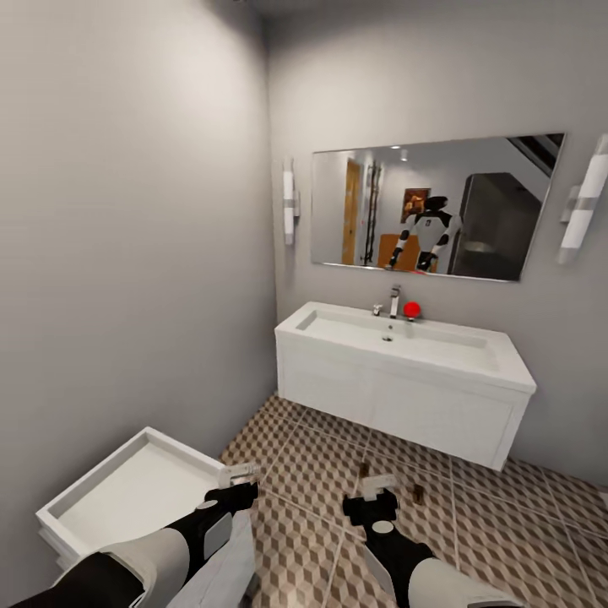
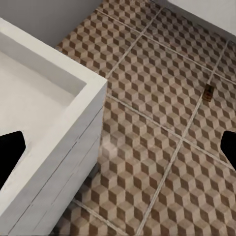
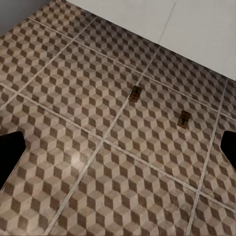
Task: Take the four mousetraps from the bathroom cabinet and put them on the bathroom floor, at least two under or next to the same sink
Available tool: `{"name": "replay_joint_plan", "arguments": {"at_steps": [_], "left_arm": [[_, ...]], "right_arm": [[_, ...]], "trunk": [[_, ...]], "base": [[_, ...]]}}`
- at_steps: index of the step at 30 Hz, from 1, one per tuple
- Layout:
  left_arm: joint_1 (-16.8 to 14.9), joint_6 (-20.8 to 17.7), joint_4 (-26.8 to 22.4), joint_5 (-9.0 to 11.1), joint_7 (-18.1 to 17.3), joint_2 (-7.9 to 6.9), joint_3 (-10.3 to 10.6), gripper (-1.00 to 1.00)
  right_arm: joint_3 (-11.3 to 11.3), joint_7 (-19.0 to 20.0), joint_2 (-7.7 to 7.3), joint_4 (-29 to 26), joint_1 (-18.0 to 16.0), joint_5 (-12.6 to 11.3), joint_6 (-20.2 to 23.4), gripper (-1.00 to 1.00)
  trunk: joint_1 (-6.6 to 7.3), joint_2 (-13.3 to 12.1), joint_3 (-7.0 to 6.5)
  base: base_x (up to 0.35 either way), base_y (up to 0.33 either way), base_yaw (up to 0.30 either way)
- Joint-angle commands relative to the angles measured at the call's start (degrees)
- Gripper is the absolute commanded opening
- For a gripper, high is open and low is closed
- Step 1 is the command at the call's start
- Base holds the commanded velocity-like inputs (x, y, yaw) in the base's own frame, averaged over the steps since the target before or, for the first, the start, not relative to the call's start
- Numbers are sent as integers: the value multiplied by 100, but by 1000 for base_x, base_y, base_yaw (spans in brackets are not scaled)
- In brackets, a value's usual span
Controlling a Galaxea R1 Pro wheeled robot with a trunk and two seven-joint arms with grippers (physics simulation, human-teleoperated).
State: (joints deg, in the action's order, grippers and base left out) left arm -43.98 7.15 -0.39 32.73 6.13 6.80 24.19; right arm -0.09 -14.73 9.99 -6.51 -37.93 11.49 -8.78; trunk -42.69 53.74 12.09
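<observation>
Both end effectors are empty with fingers spread apart, left one (image 1: pixel 243 475) hovering by the white drawer unit (image 1: pixel 127 494), right one (image 1: pixel 377 488) over the bathroom floor (image 1: pixel 312 481).

Two mousetraps are down on the tiles already, one (image 1: pixel 364 469) and another (image 1: pixel 417 494) just right of it, both close in front of the sink (image 1: pixel 405 371). From the right wrist view they look like small tan bits near a grout line, first (image 3: pixel 134 93), second (image 3: pixel 184 118), apart from each other.

Our guess is two more are left to fetch, and we see a cabinet under the sink from here. Main worry: those two traps sit right ahead of our right arm, so rolling the base forward or swinging round could kick them away from the sink. The drawer unit also crowds our left side, so a wide turn might clip it.
</observation>
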Motion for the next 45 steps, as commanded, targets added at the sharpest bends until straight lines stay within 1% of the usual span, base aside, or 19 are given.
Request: {"name": "replay_joint_plan", "arguments": {"at_steps": [1, 22, 34, 38, 45], "left_arm": [[-5, 15, 4, 40, 20, 2, 49, 100], [-5, 15, 4, 47, 20, -3, 43, 100], [-5, 15, 4, 49, 20, -3, 42, 100], [-5, 15, 4, 49, 20, -3, 42, 100], [-5, 15, 4, 48, 20, -3, 42, 100]], "right_arm": [[-2, -30, 1, 7, -5, 44, -9, 100], [-4, -43, 1, 27, -5, 39, -10, 100], [-1, -181, 1, 27, -4, 21, 9, 100], [0, -275, 1, 29, -4, 20, 10, 100], [0, -305, 1, 61, -4, 29, -5, 100]], "trunk": [[-1, 6, 8], [-1, 6, 8], [-1, 6, 8], [-1, 6, 8], [-1, 6, 8]], "base": [[0, 0, 300], [0, 0, 297], [0, 0, 98], [0, 0, 242], [0, 0, 293]]}}
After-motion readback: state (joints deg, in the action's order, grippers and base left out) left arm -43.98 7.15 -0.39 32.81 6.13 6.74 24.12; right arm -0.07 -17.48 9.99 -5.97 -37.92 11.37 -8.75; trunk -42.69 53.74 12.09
